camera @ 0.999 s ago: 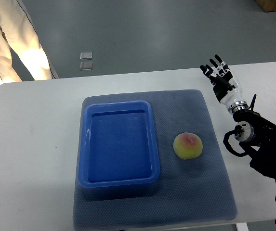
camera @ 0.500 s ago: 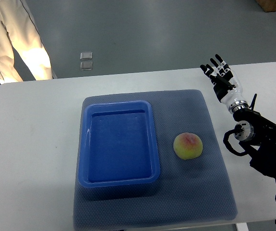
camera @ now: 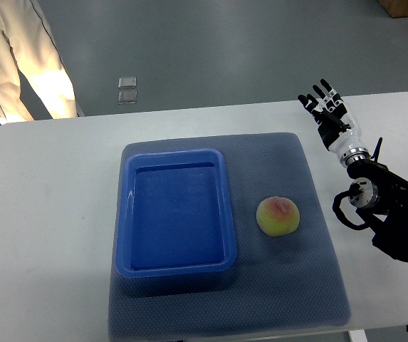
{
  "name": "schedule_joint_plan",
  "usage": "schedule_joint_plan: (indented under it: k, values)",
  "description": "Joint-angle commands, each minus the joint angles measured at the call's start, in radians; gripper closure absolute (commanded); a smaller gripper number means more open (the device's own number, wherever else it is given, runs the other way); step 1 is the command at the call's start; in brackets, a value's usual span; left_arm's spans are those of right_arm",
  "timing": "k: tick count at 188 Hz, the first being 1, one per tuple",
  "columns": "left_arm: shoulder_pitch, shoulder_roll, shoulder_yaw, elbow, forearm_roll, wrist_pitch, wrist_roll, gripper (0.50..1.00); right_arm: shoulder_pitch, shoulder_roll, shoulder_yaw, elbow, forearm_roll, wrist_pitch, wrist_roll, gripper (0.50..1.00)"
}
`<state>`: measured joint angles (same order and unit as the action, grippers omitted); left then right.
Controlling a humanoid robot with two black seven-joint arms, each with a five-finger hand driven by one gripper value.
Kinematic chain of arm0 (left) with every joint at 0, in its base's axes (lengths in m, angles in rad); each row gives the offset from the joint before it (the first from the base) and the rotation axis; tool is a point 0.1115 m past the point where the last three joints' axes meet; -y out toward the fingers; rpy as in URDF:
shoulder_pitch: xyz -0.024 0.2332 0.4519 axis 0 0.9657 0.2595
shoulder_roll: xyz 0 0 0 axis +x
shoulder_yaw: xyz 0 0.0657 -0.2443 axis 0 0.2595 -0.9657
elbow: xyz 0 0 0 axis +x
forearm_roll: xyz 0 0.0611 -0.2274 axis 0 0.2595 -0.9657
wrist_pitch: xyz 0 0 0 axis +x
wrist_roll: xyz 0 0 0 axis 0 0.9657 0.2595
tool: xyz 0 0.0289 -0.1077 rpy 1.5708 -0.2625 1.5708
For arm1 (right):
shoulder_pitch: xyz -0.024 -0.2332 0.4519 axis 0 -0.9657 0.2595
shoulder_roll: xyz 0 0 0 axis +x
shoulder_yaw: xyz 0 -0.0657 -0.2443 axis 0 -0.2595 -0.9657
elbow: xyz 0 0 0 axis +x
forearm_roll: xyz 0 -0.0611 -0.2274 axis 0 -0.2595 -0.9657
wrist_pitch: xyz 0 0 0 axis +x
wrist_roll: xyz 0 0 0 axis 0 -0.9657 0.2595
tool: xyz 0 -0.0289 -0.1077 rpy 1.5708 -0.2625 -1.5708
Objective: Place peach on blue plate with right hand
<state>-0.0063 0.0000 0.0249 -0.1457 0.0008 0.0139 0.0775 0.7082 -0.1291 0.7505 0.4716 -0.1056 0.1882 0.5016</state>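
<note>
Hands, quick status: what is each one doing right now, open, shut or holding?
Right hand: open, fingers spread, holding nothing, over the white table's far right, apart from the round yellow-pink peach.
Left hand: not in view.

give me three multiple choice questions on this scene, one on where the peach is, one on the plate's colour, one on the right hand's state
1. Where is the peach?
A. inside the plate
B. on the mat, right of the plate
C. in the right hand

2. What colour is the plate?
A. blue
B. red
C. white

3. What state is the right hand in?
A. shut on the peach
B. curled into a fist
C. open, holding nothing

Answers: 1 B, the peach rests on the grey mat beside the plate's right rim. 2 A, rim and floor are blue. 3 C, its fingers are spread, well apart from the peach.
</note>
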Motion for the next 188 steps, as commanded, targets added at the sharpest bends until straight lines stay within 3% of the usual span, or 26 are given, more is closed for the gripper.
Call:
schedule_joint_plan:
  k: [1, 115, 160, 188]
  values:
    - [0.0, 0.0, 0.001, 0.0, 0.001, 0.0, 0.001, 0.5, 0.007, -0.001, 0.0, 0.002, -0.006, -0.001, 0.0, 0.57]
    - [-0.001, 0.0, 0.0, 0.0, -0.001, 0.0, -0.001, 0.5, 0.014, -0.104, -0.046, 0.11, -0.118, -0.016, -0.005, 0.57]
    - [0.0, 0.0, 0.0, 0.0, -0.001, 0.0, -0.001, 0.5, 0.057, -0.213, -0.103, 0.197, -0.496, 0.002, 0.006, 0.57]
    - [-0.001, 0.0, 0.0, 0.0, -0.001, 0.0, -0.001, 0.5, 0.059, -0.302, -0.115, 0.229, -0.675, 0.091, 0.009, 0.57]
